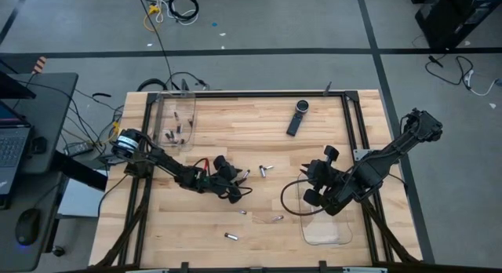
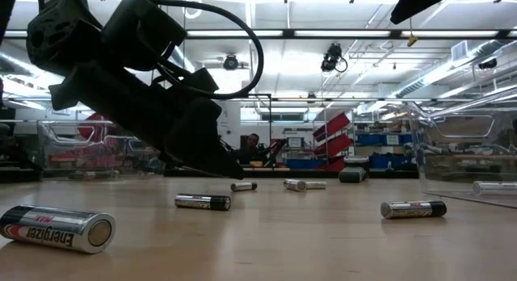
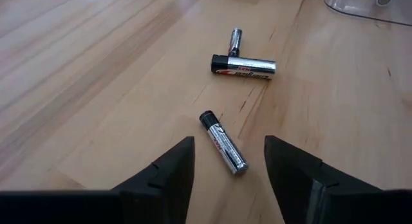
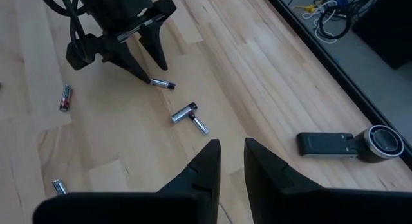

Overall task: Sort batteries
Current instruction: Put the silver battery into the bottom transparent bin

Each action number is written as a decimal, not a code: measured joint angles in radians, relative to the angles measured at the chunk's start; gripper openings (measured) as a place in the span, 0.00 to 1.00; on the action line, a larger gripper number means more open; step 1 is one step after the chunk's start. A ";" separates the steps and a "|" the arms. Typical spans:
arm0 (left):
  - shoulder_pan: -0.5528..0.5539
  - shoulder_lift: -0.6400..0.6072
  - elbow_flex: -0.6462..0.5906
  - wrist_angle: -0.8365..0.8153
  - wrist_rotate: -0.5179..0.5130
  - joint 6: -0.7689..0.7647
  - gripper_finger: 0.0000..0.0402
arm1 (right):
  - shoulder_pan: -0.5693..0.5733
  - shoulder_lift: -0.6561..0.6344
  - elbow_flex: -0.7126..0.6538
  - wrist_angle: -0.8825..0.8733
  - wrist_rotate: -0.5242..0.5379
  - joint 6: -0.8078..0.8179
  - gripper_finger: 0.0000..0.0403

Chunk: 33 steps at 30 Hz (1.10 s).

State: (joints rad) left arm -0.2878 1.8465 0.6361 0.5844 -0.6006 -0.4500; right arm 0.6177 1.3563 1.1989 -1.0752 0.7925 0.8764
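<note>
Several small silvery batteries lie on their sides on the wooden table. My left gripper [image 3: 228, 143] [image 1: 238, 183] is open and low over the table's middle. Its fingers stand on either side of one battery [image 3: 223, 141] [image 1: 244, 176] without touching it. Just beyond lie two batteries, one thick [image 3: 243, 65] and one thin [image 3: 235, 40], seen together as a pair [image 1: 267, 169]. More batteries lie nearer the near edge [image 1: 242, 212] [image 1: 276, 219] [image 1: 231, 237]. My right gripper [image 4: 232, 143] [image 1: 308, 175] hangs above the table right of the pair, open by a narrow gap and holding nothing.
A clear container [image 1: 174, 120] at the far left holds several batteries. A second clear container [image 1: 325, 218] stands at the near right, under my right arm. A long black device [image 1: 298, 116] [image 4: 351, 143] lies near the far edge. A black metal frame [image 1: 349, 124] borders the table.
</note>
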 joint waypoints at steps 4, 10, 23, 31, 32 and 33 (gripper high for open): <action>0.000 0.000 0.000 0.000 -0.003 0.000 0.49 | -0.001 0.000 0.000 0.000 0.002 -0.012 0.14; 0.000 0.013 0.000 0.015 -0.016 -0.007 0.49 | -0.001 0.000 0.000 0.001 0.010 -0.012 0.14; 0.000 0.077 0.000 0.071 -0.031 -0.029 0.49 | -0.001 0.000 0.000 0.004 0.011 -0.015 0.14; 0.000 0.075 0.003 0.027 -0.040 -0.029 0.31 | -0.001 0.000 -0.007 0.013 0.011 -0.015 0.14; 0.000 0.075 0.003 0.025 -0.040 -0.029 0.28 | 0.000 0.000 -0.010 0.014 0.010 -0.015 0.14; 0.000 0.075 0.003 0.025 -0.041 -0.029 0.25 | -0.001 0.000 -0.014 0.020 0.010 -0.015 0.14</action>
State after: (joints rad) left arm -0.2878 1.9217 0.6388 0.6092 -0.6420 -0.4785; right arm 0.6170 1.3567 1.1844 -1.0549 0.8029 0.8612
